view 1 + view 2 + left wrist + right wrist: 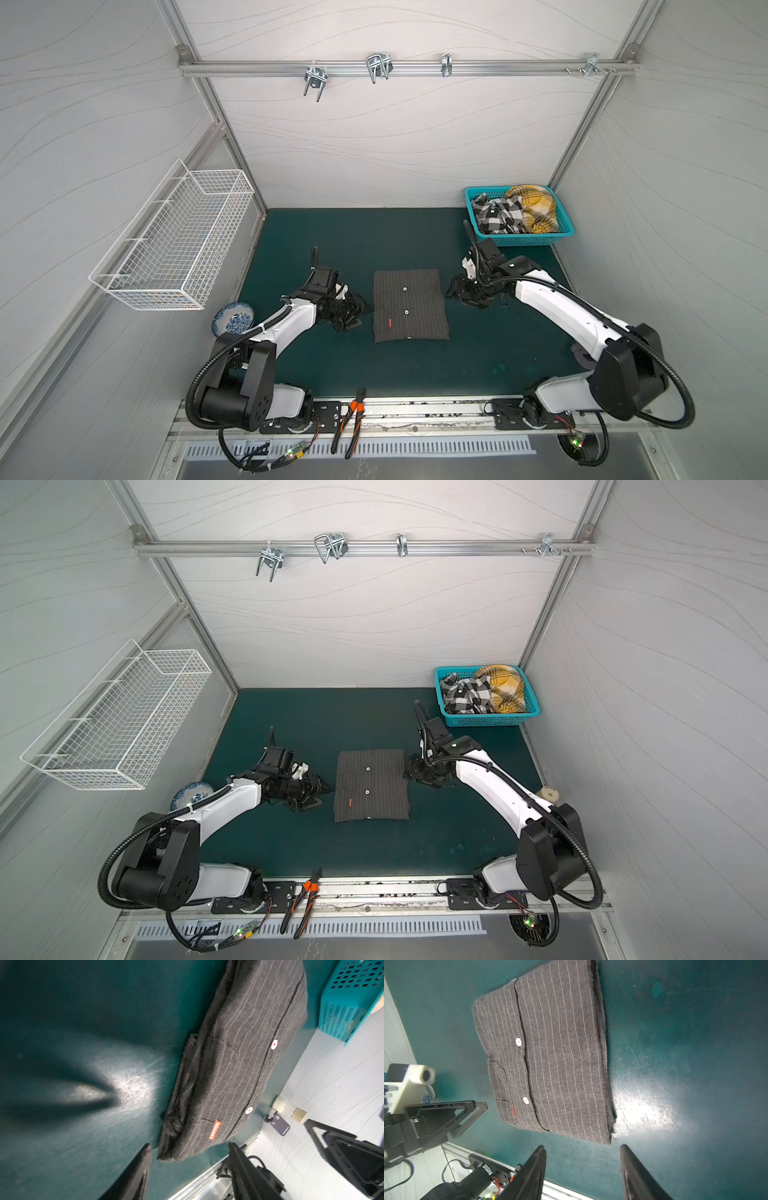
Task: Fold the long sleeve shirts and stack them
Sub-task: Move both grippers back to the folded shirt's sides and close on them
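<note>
The left fingers (133, 1176) and right fingers (529, 1172) stand apart, holding nothing, each just beside the folded shirt (410, 305) on the table (332, 241).

Mat (332, 232): dark green, scuffed, covering the work surface.
Wire basket (174, 245): white, mounted on the left wall, above the mat's left edge.
Plastic basket (528, 240): teal, perforated walls, at the mat's far right corner.
Bowl (232, 319): blue-and-white pattern, at the mat's left edge, partly hidden.
Pliers (355, 409): orange-and-black handles, lying across the front metal rail.
Hooks (316, 79): bare metal, clipped along the aluminium bar (498, 66) on the back wall.
Jar (288, 1107): small, clear, tan lid, beside the mat.
</note>
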